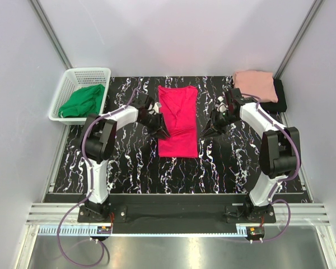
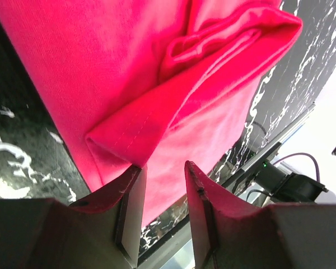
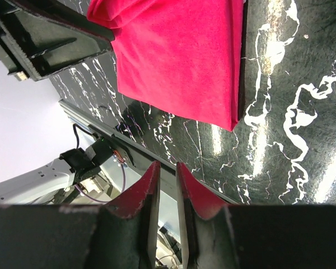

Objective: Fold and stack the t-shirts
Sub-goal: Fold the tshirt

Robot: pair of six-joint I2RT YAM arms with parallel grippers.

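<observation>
The crimson-pink t-shirt (image 1: pixel 178 120) lies folded into a long strip in the middle of the black marbled table (image 1: pixel 129 162). My left gripper (image 1: pixel 159 130) hovers at the strip's left edge. In the left wrist view its jaws (image 2: pixel 163 168) stand open just above a folded flap of the shirt (image 2: pixel 129 73), with nothing between them. My right gripper (image 1: pixel 207 131) is just off the strip's right edge. Its jaws (image 3: pixel 168 165) are a narrow gap apart and empty, over bare table beside the shirt's corner (image 3: pixel 179 61). A folded salmon-pink t-shirt (image 1: pixel 256 83) rests on a black t-shirt (image 1: pixel 279 98) at the back right.
A white basket (image 1: pixel 73 78) holding a green cloth (image 1: pixel 83 101) stands at the back left. Grey walls enclose the table on three sides. The metal rail (image 1: pixel 173 216) with both arm bases runs along the near edge.
</observation>
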